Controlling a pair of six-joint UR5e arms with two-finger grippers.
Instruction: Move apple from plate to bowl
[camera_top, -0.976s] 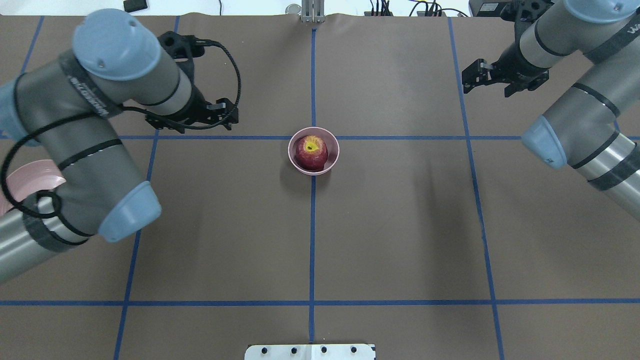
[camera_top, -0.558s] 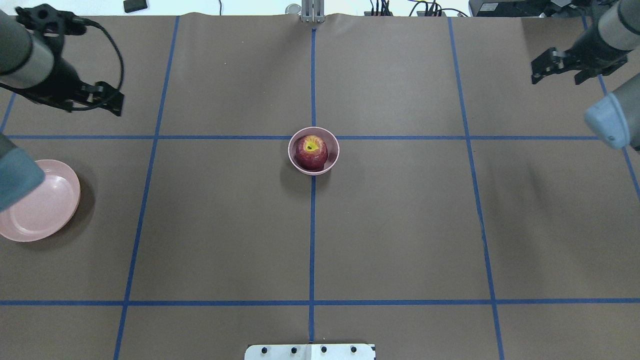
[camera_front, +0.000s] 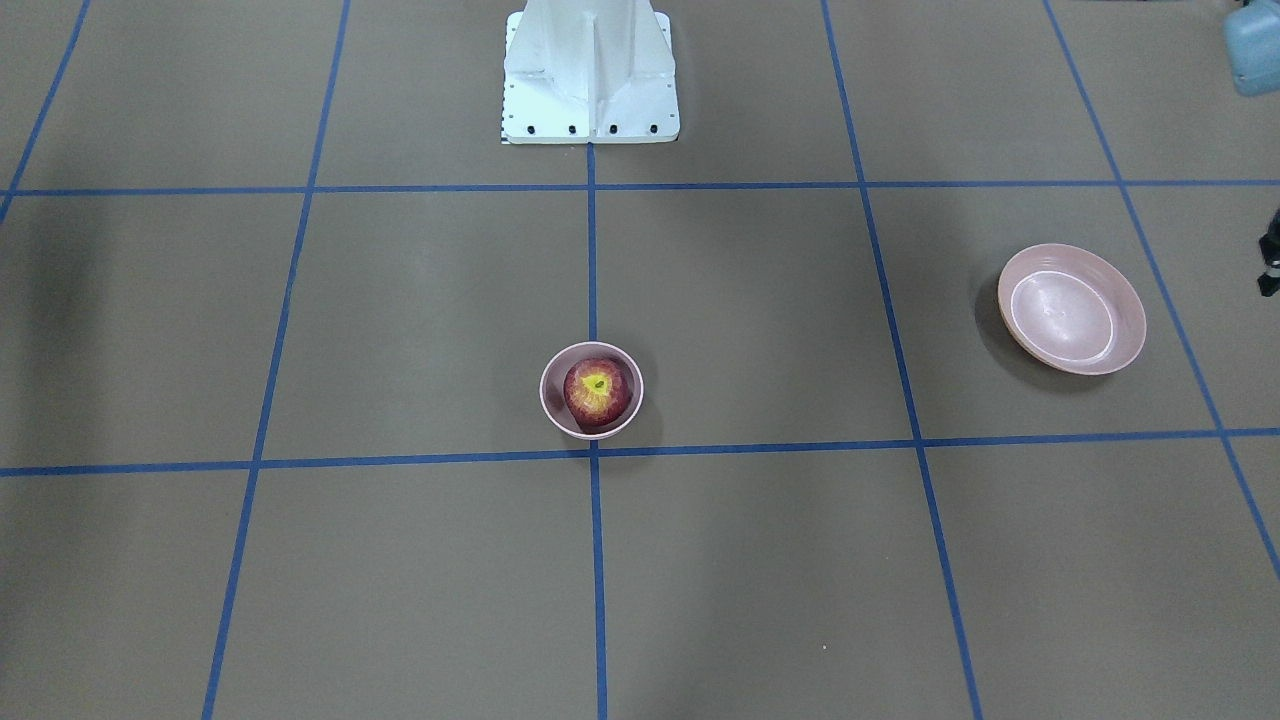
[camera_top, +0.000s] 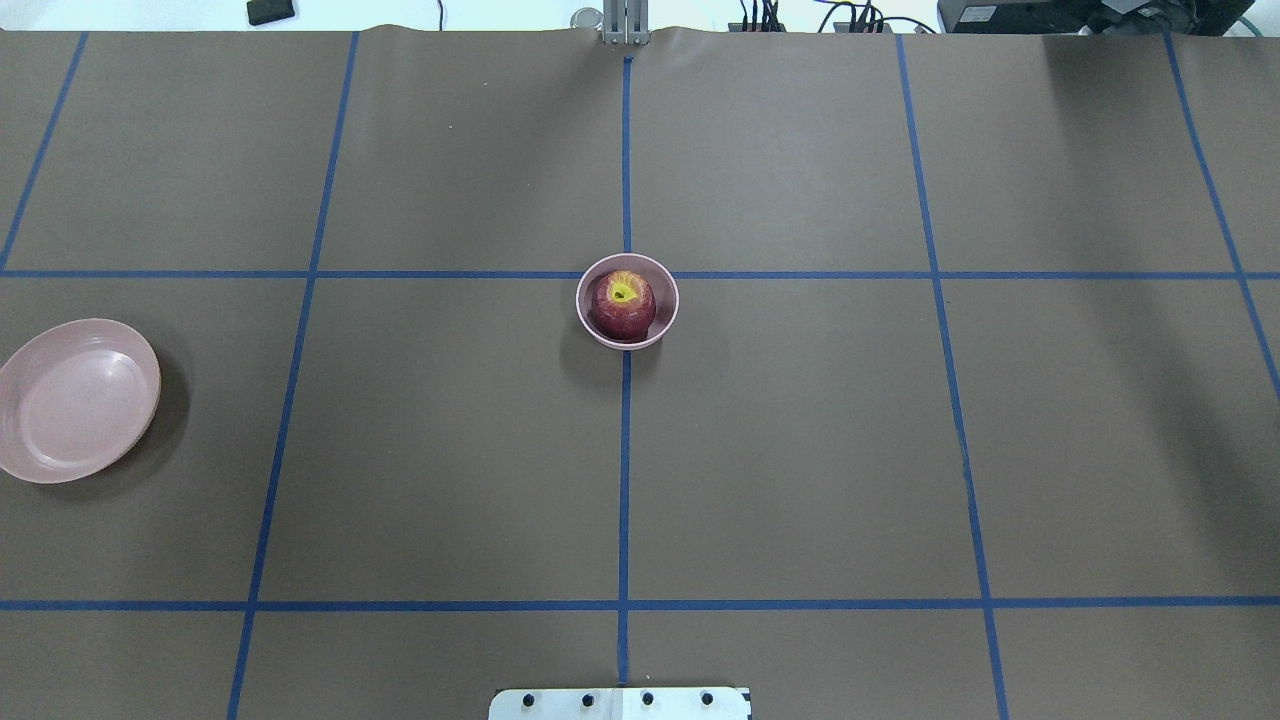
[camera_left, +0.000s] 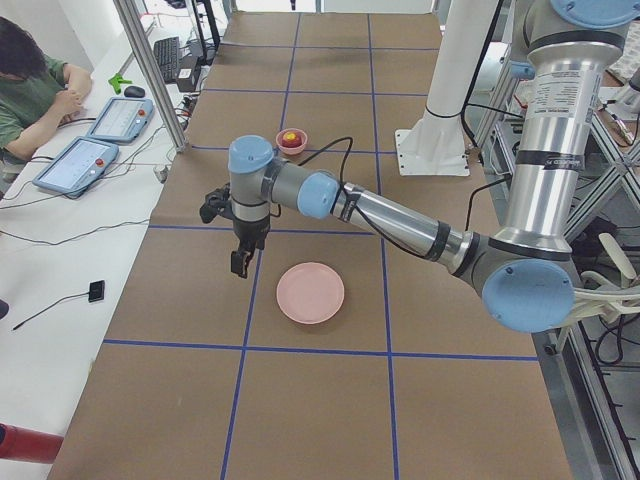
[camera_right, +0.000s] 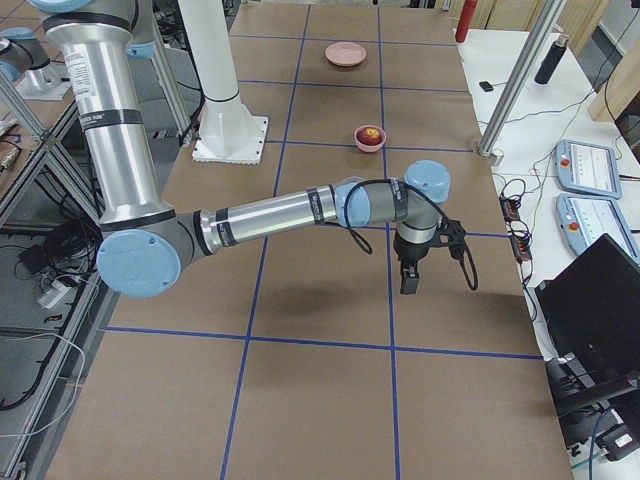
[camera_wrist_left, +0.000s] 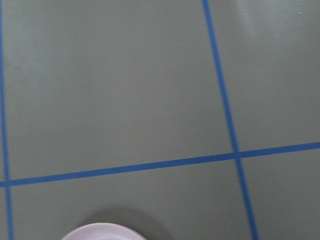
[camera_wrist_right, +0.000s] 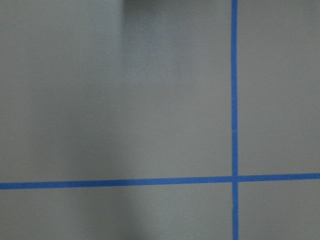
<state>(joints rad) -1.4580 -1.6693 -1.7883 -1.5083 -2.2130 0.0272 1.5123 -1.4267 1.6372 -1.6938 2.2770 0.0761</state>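
Leave apple (camera_top: 622, 305) resting in small bowl (camera_top: 672, 300) at centre, plate (camera_top: 75, 400) bare at left. Park left gripper (camera_left: 242, 262) and right gripper (camera_right: 409, 280) well clear of it; both stand fully open.

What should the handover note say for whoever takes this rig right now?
The left tool hangs over the table beside the plate, with nothing seen in it. It is open.
The right tool hangs over the table's other end, with nothing seen in it. It is open too.
The apple sits in the bowl at table centre, stem dimple up. The plate is empty, at the robot's left end.
Done: the apple is in the bowl.
Left: nothing visible.
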